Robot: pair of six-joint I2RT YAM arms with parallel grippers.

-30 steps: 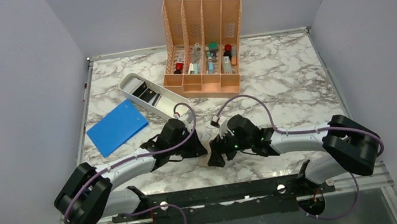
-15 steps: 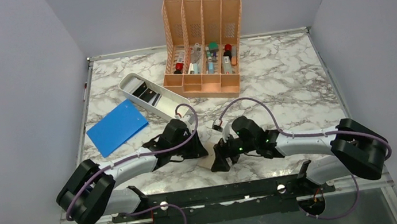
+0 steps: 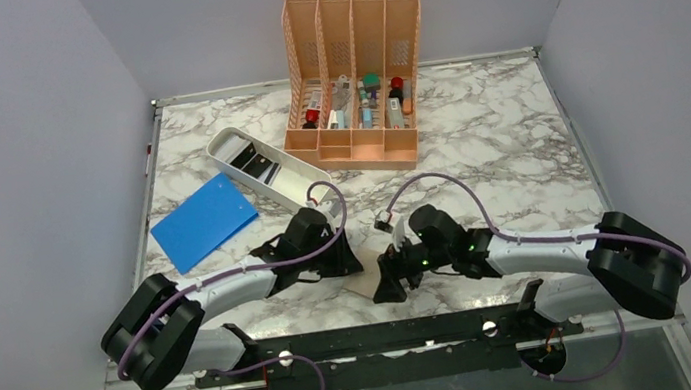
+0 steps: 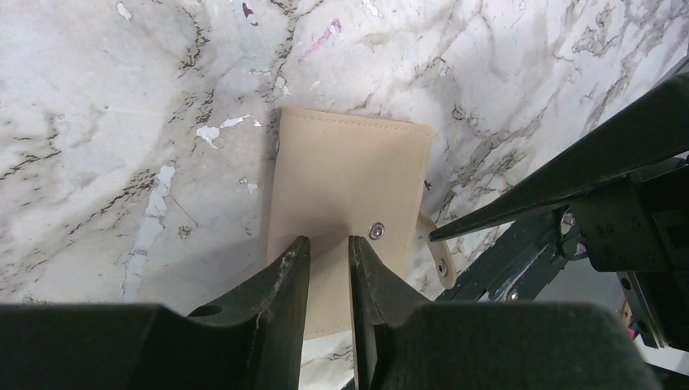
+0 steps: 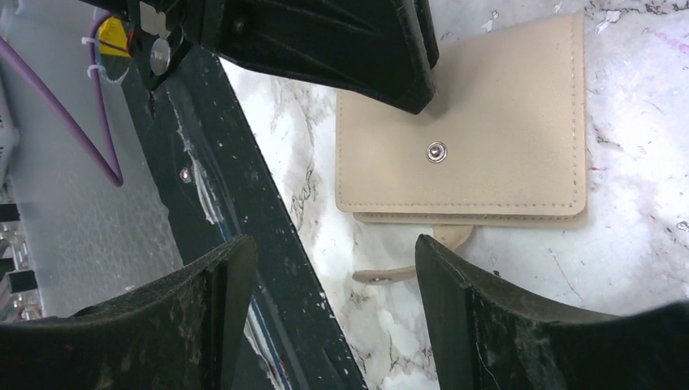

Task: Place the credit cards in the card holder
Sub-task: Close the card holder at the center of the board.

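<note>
The tan card holder (image 4: 349, 171) lies closed and flat on the marble near the front edge. It shows as a tan sliver between the two grippers in the top view (image 3: 364, 279). Its snap strap (image 5: 406, 268) hangs loose off one side. My left gripper (image 4: 327, 241) is nearly shut, tips resting on the holder's cover beside the round snap (image 4: 375, 231). My right gripper (image 5: 335, 244) is open and empty, low over the table, with the strap just ahead between its fingers. No credit card shows clearly.
A white oblong tray (image 3: 294, 178) with dark flat items stands at the back left, next to a large blue sheet (image 3: 203, 222). An orange slotted rack (image 3: 352, 78) with small items stands at the back. The black front rail (image 5: 244, 203) runs close beside the holder.
My right gripper has moved nearer to the front edge, down beside the card holder. My left gripper has stayed on the holder, barely shifting.
</note>
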